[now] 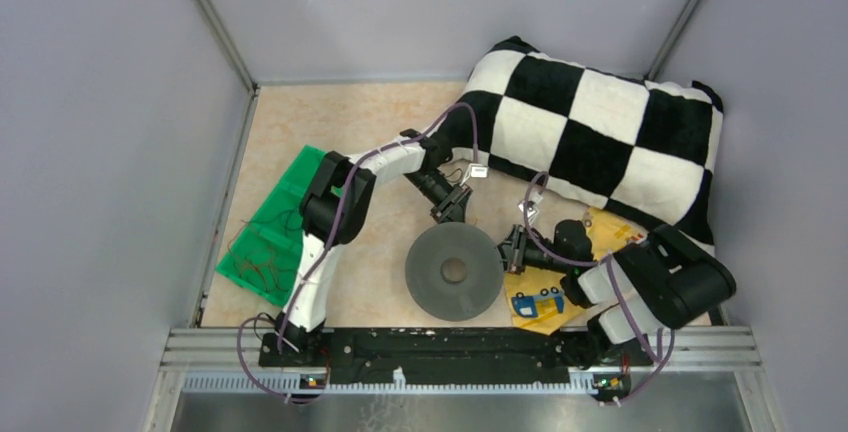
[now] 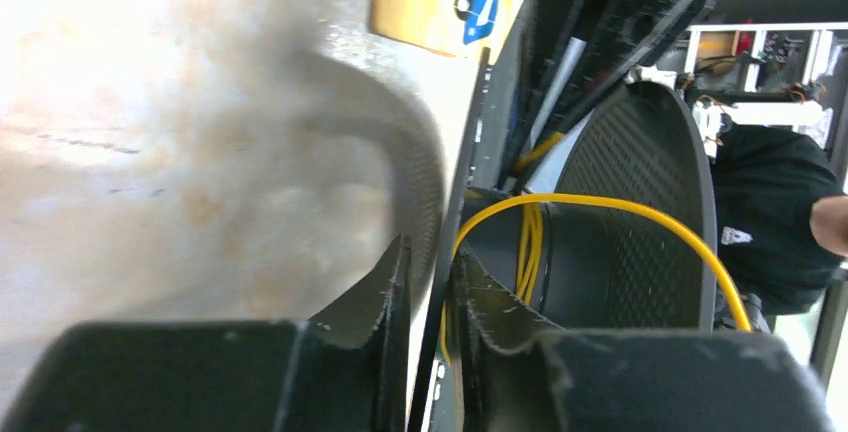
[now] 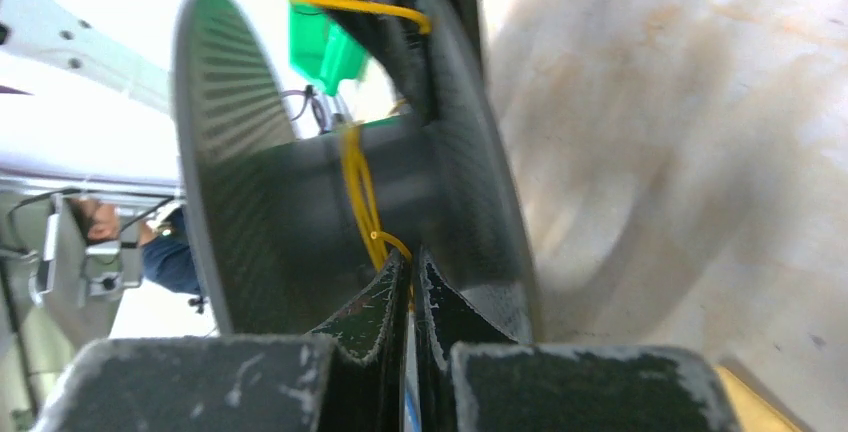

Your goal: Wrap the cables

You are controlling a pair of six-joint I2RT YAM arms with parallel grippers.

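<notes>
A black spool (image 1: 454, 272) is held above the table between my grippers. Thin yellow wire (image 2: 600, 204) is wound a few turns round its core, with one loose loop arching above it. My left gripper (image 1: 452, 214) is at the spool's far edge. In the left wrist view its jaws (image 2: 430, 272) close around the thin flange edge, with wire beside the right finger. My right gripper (image 1: 508, 250) is at the spool's right edge. Its jaws (image 3: 410, 262) are shut on the wire (image 3: 358, 192) next to the core, between the flanges (image 3: 240, 182).
A black-and-white checkered pillow (image 1: 600, 132) fills the back right. A green tray (image 1: 270, 237) holding thin wires lies at the left wall. A yellow sheet with a blue object (image 1: 540, 302) lies under the right arm. Grey walls enclose the table.
</notes>
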